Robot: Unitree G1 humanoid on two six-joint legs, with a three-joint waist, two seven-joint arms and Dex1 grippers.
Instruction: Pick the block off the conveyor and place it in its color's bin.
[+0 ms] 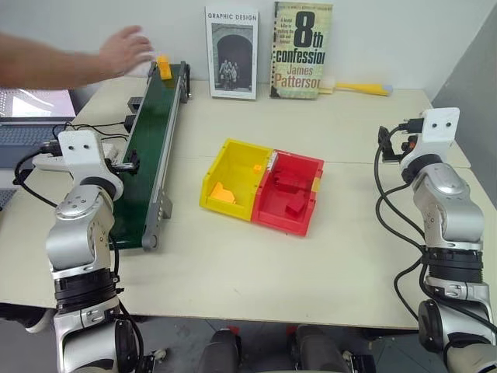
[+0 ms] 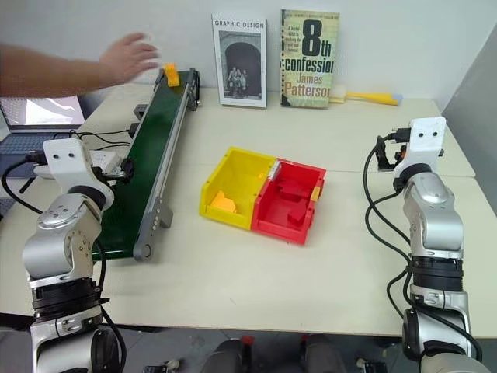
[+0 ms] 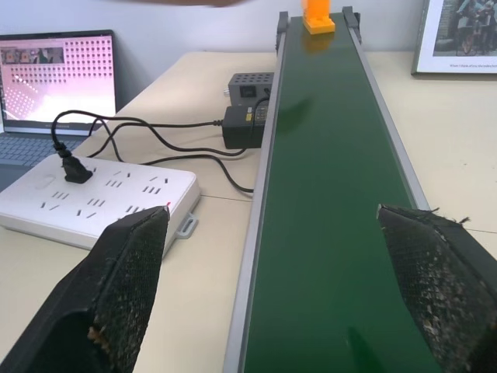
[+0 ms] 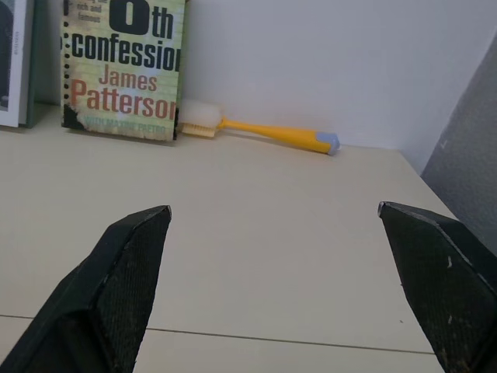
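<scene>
Beige table [image 1: 326, 256] carries the conveyor [image 1: 151, 148], against a white wall [image 1: 388, 31].

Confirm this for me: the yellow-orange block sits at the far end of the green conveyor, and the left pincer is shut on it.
Not quite. The block does sit at the far end of the conveyor, but the left pincer is open and empty, well short of the block. The left wrist view shows its two fingers spread wide over the near belt.
</scene>
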